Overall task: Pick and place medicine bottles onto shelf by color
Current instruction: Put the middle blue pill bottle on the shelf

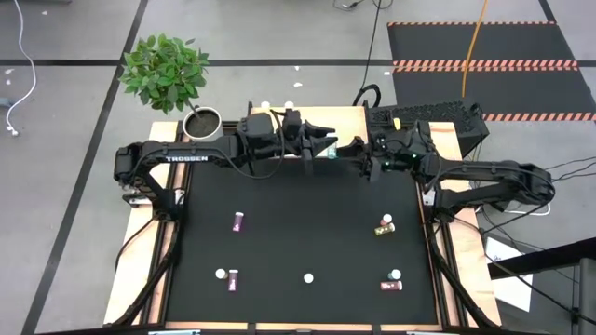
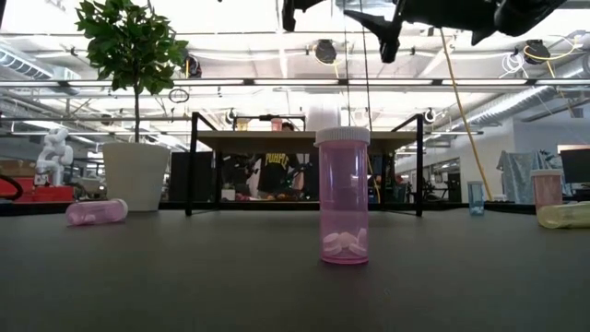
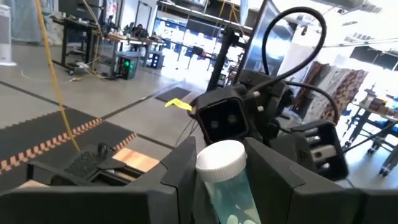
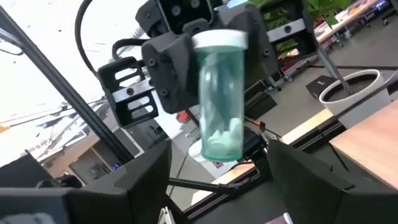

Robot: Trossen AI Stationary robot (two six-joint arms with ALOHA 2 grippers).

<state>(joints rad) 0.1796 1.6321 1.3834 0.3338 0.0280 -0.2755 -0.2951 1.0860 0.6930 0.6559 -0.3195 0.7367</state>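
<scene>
Black matting covers the work table (image 1: pixel 298 233), and at its far edge the two dark arms meet above the light wooden shelf on thin dark legs (image 2: pixel 304 140). Between them hangs a teal cylindrical medicine bottle with a white round cap (image 4: pixel 219 93), seen in the high view as a small pale spot (image 1: pixel 332 152) over the shelf board. The left gripper (image 3: pixel 221 180) pinches this bottle near its cap end, fingers pressed against its sides. The right gripper (image 4: pixel 217 158) faces it with fingers spread wide on either side of the bottle's base, not touching it as far as the right wrist view shows. Elsewhere on the mat, a pink bottle (image 1: pixel 239 221) lies left of centre, another pink bottle (image 1: pixel 233 279) lies near the front left beside a white-capped one (image 1: pixel 221 274), a lone white-capped bottle (image 1: pixel 308 277) stands at front centre, a yellow bottle (image 1: pixel 384 228) lies right of centre, and a pink bottle (image 1: pixel 391 285) lies at the front right. A white plant pot with a green leafy plant (image 1: pixel 201 122) stands at the far left corner.
</scene>
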